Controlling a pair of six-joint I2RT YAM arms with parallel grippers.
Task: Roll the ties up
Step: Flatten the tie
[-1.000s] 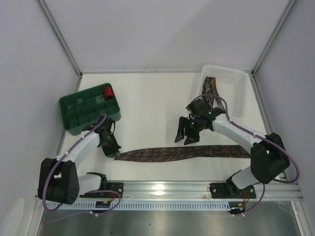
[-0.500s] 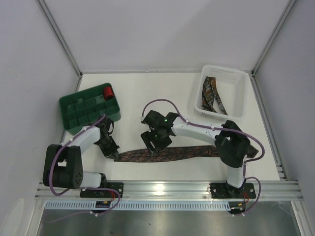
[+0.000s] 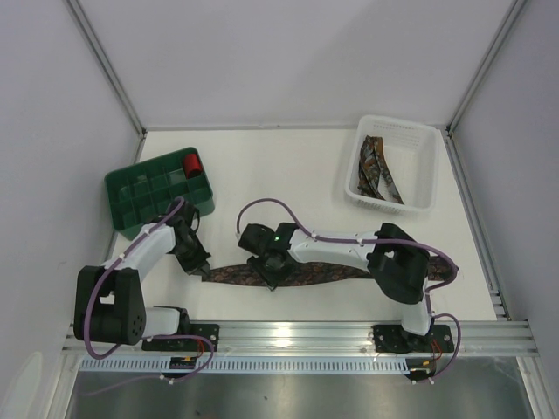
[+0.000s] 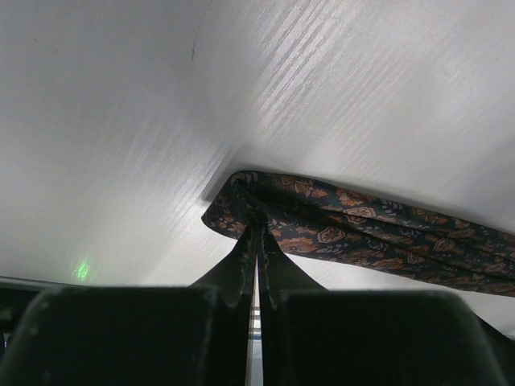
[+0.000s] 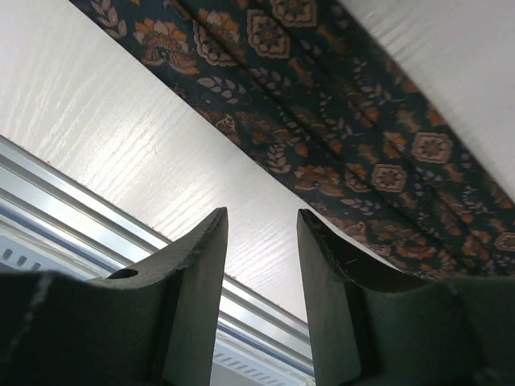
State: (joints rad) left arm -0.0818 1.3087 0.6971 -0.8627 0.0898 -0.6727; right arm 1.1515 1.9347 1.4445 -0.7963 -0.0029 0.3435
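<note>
Dark patterned fabric: we see one tie [image 3: 323, 272] lying flat along the near edge of the white desk [image 3: 262, 166]. The left tool [image 3: 203, 271] is pressed together, pinching the tie's left end. The right tool [image 3: 272, 278] sits over the tie nearby, its jaws spread, gripping nothing. More ties [image 3: 377, 170] lie in a white basket [image 3: 417, 166] at far right.

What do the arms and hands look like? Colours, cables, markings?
Left arm and right arm: white links, black joints, a purple cable looped along each. Left hand and right hand: black, flat matte fingers. Green light glows on the right wrist.
</note>
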